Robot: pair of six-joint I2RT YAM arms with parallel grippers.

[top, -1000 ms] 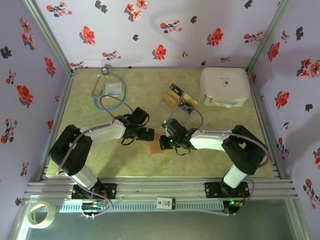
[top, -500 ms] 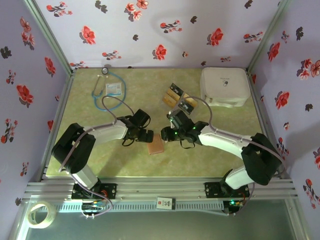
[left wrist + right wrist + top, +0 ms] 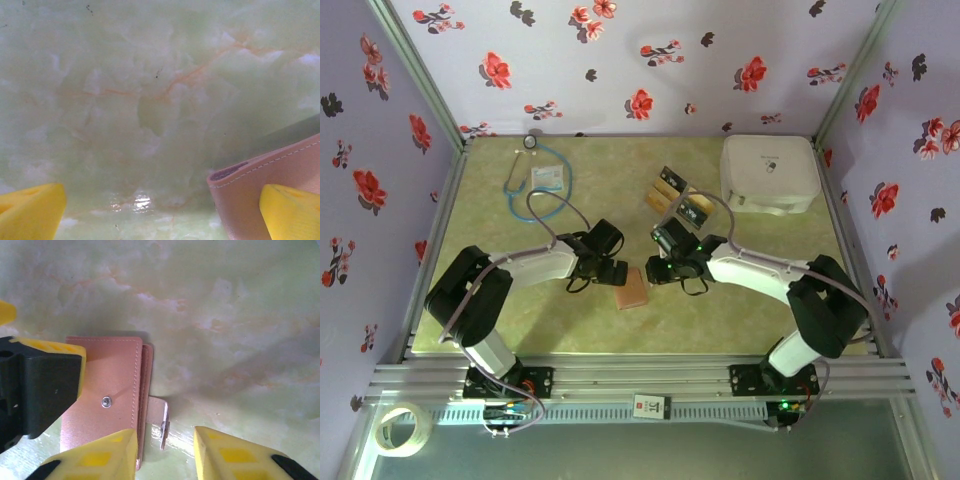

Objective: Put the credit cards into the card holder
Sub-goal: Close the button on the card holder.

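No card is in yet: the cards (image 3: pixel 677 198) lie at one o'clock from the folded holder (image 3: pixel 632 290). The left fingers (image 3: pixel 30 210) gape wide and the right fingers (image 3: pixel 230 455) stand narrowly apart, both empty.

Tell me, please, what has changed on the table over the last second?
The right end effector drew back a little from the card holder toward the far side, and its jaws went from shut to slightly apart, holding nothing. The card holder, the wide-open left end effector beside it and the credit cards stayed where they were.
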